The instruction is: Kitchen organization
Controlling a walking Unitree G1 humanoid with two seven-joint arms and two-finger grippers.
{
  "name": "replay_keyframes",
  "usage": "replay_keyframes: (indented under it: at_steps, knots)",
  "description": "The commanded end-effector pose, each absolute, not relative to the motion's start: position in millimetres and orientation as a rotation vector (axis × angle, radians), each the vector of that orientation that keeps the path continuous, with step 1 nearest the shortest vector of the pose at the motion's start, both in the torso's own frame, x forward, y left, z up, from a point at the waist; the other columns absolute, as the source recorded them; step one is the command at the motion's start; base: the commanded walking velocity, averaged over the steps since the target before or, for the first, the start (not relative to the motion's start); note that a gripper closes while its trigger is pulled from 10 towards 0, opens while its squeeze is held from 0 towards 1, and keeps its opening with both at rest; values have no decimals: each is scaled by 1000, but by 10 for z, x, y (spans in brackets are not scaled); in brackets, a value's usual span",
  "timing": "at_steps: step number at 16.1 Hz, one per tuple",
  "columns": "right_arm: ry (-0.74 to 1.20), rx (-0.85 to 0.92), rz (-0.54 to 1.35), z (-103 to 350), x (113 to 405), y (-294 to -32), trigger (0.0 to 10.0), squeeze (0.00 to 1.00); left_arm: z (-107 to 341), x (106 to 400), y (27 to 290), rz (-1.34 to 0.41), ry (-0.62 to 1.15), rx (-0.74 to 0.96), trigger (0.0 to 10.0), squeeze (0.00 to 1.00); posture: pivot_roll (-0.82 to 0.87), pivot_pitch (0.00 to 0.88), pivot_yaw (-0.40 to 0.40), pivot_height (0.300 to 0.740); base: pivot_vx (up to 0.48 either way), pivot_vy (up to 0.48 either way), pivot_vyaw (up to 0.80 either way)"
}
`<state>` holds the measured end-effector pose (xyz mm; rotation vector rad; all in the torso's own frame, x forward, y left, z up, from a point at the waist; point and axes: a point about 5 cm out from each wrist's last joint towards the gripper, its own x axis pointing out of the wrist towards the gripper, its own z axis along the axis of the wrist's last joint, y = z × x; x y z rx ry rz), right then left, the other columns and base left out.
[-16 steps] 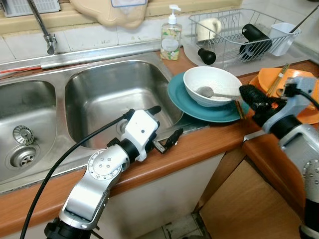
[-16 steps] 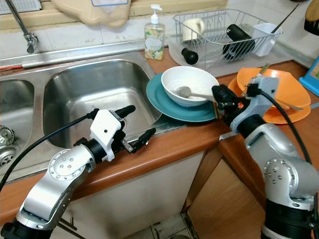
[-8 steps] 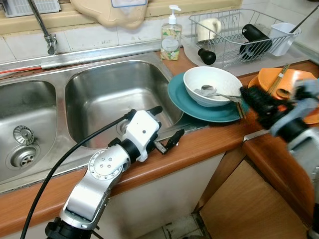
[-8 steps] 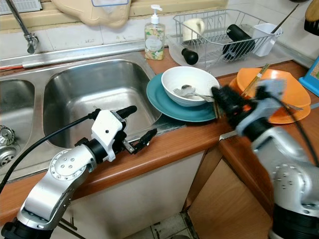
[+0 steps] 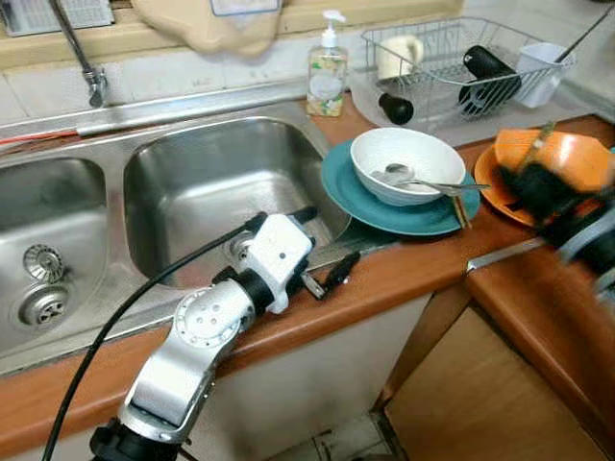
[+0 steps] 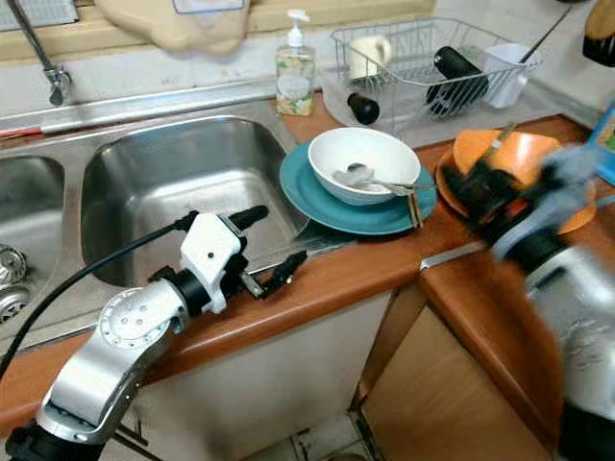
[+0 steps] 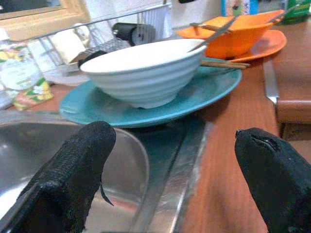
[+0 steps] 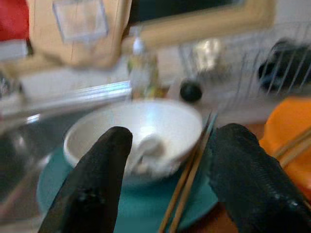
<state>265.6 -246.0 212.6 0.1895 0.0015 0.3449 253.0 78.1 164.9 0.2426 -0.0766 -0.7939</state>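
A white bowl (image 5: 407, 163) sits on a teal plate (image 5: 384, 207) on the wooden counter, right of the sink. A metal spoon (image 5: 402, 176) lies in the bowl with its handle over the right rim. Chopsticks (image 5: 460, 209) rest on the plate's right edge. My right gripper (image 5: 534, 188) is blurred, right of the plate in front of the orange bowl (image 5: 567, 157); in the right wrist view its fingers (image 8: 95, 187) stand open and empty, facing the bowl (image 8: 136, 131). My left gripper (image 5: 325, 242) hovers open over the sink's front right rim, pointing at the bowl (image 7: 146, 73).
A double steel sink (image 5: 221, 182) with a tap (image 5: 85, 60) fills the left. Behind the plate stand a soap bottle (image 5: 328, 75) and a wire dish rack (image 5: 461, 62) with a mug and black items. The orange bowl sits on an orange plate with chopsticks.
My right gripper has let go of the spoon handle and drawn back to the right, away from the white bowl. The spoon now rests in the bowl. The left arm has hardly moved.
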Motion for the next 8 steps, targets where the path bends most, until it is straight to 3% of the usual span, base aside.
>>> replay_keyframes:
  at_steps: [1, 8]
  knots:
    - [-2, 178, 352, 2133, 2680, -2422, 10000, 0, 1709, 2511, 748, -834, -113, 248, 10000, 0, -175, 0, 26, 740, 0, 0, 0]
    - [-8, 215, 292, 2019, 2855, -2431, 10000, 0, 1705, 2504, 753, -835, -113, 250, 10000, 0, -161, 0, 19, 740, 0, 0, 0]
